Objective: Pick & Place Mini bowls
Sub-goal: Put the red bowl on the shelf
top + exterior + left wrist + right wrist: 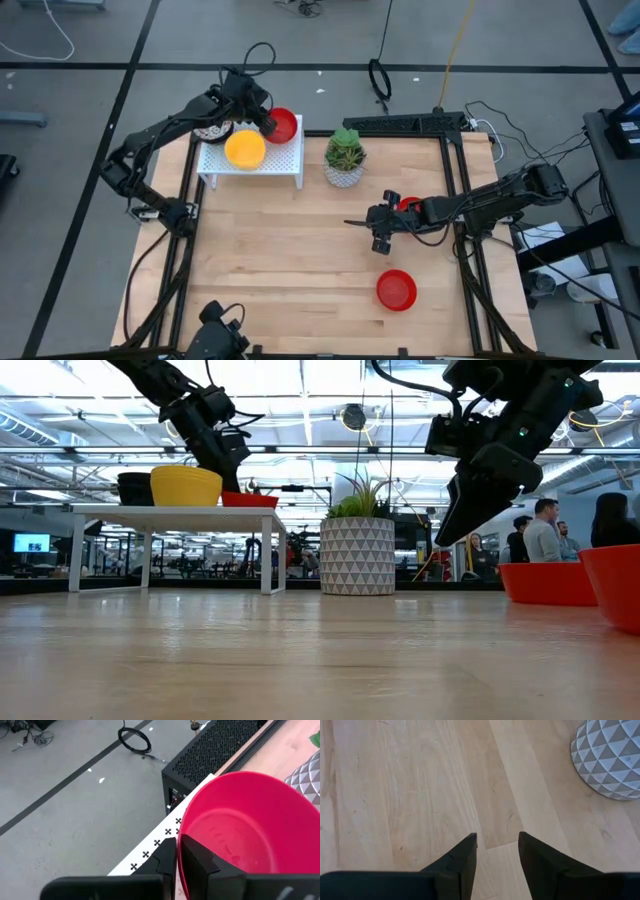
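A white stand (280, 165) at the table's far left carries a yellow mini bowl (245, 149), a dark patterned bowl (210, 131) and a red mini bowl (284, 126). My left gripper (267, 124) is shut on the red bowl's rim at the stand's far right corner. In the low view the red bowl (250, 499) sits low on the stand top. My right gripper (380, 238) hangs open above bare wood at the table's middle right, nothing between its fingers (465, 852). One red bowl (396, 290) rests on the table near the right edge, another (408, 205) lies partly hidden under the right arm. My left gripper pinches the red bowl's rim (179, 834) on its left side, one finger (200, 862) inside the bowl and one finger (161, 862) outside. The fingers slant down from the table's left. The bowl stays upright, its base apparently on the stand top.
A white patterned pot with a green plant (345, 160) stands right of the stand at the table's far middle. A black frame (410, 124) runs along the far and right edges. Bare wood (290, 260) lies at the middle and near left.
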`<state>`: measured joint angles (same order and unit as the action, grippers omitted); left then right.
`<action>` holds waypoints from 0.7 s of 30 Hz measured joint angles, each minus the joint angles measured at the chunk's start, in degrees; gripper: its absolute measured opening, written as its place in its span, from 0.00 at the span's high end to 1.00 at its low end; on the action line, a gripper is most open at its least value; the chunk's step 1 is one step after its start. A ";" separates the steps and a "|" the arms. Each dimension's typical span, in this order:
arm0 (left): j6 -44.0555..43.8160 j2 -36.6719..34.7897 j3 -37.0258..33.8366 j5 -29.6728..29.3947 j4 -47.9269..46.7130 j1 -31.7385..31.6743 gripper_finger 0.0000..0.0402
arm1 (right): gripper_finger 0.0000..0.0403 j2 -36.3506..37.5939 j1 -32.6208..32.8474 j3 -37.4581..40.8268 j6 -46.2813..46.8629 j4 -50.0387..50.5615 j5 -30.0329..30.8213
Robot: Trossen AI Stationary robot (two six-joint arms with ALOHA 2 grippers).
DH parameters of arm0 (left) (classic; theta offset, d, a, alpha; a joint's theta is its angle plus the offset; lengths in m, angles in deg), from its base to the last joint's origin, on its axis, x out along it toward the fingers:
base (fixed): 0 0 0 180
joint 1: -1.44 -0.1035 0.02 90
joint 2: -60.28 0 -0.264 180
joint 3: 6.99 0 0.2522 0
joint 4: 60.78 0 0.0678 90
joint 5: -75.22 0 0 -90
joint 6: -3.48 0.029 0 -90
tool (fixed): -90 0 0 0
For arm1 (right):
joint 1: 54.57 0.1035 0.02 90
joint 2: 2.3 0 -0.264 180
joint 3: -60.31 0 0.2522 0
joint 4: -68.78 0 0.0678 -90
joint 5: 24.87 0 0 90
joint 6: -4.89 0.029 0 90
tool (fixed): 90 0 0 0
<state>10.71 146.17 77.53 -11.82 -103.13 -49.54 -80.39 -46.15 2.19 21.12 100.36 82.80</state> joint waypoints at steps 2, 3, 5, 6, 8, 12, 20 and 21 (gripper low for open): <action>0.02 0.01 0.00 -0.05 0.04 0.00 0.94 | 0.67 0.00 0.00 0.00 0.00 0.00 -0.02; 0.02 0.02 0.00 -0.40 0.06 0.00 0.94 | 0.67 0.00 0.00 0.00 0.00 0.00 -0.02; -0.05 0.02 0.00 -2.44 0.15 0.12 0.94 | 0.67 0.00 0.00 0.00 0.00 0.00 -0.02; -0.11 0.02 0.00 -3.61 0.17 0.28 0.93 | 0.67 0.00 0.00 0.00 0.00 0.00 -0.03; -0.13 0.02 0.00 -5.62 0.44 0.56 0.93 | 0.67 0.00 0.00 0.00 0.00 0.00 -0.04; -1.09 0.02 0.00 -5.99 2.12 0.84 0.93 | 0.67 0.00 0.00 0.00 0.00 0.00 -0.04; -1.53 0.02 0.00 -5.92 0.37 0.92 0.90 | 0.67 0.00 0.02 0.00 0.00 0.02 -0.09; -0.94 0.02 0.00 -5.92 -0.23 0.92 0.88 | 0.67 0.00 0.02 0.00 0.00 0.02 -0.07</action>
<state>9.77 146.19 77.53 -17.73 -103.37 -48.62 -80.39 -46.13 2.19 21.12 100.38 82.73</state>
